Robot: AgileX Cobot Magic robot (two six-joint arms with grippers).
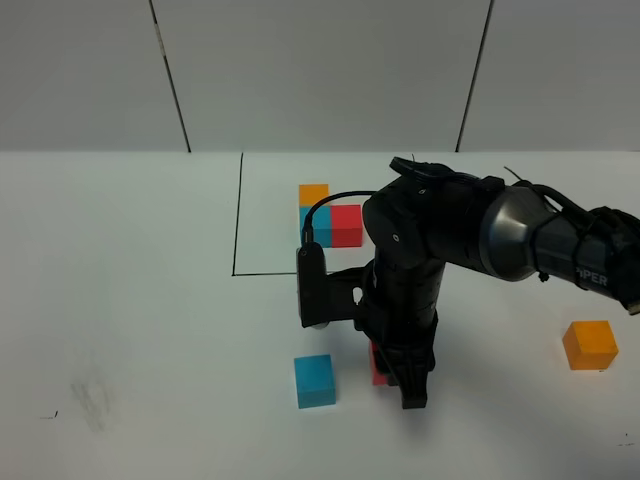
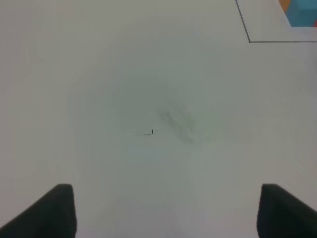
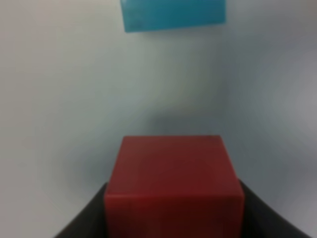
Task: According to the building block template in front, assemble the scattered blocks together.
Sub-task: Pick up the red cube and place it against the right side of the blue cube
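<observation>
The building block template (image 1: pixel 345 226), an orange, cyan and red trio, sits inside a thin black outline (image 1: pixel 240 215) at the back; its corner shows in the left wrist view (image 2: pixel 301 15). My right gripper (image 1: pixel 410 385) points down in the front middle, shut on the red block (image 3: pixel 173 183), which the arm mostly hides in the high view (image 1: pixel 376 365). Just left of it lies the cyan block (image 1: pixel 314 380), also seen beyond the red one (image 3: pixel 172 14). The orange block (image 1: pixel 589 345) lies far right. My left gripper (image 2: pixel 166 213) is open over bare table.
The white table (image 1: pixel 120 300) carries a faint smudge (image 1: pixel 90 400) at the front left, also under the left gripper (image 2: pixel 176 121). The right arm's bulk (image 1: pixel 450 225) hangs over the middle, partly covering the framed area's right side.
</observation>
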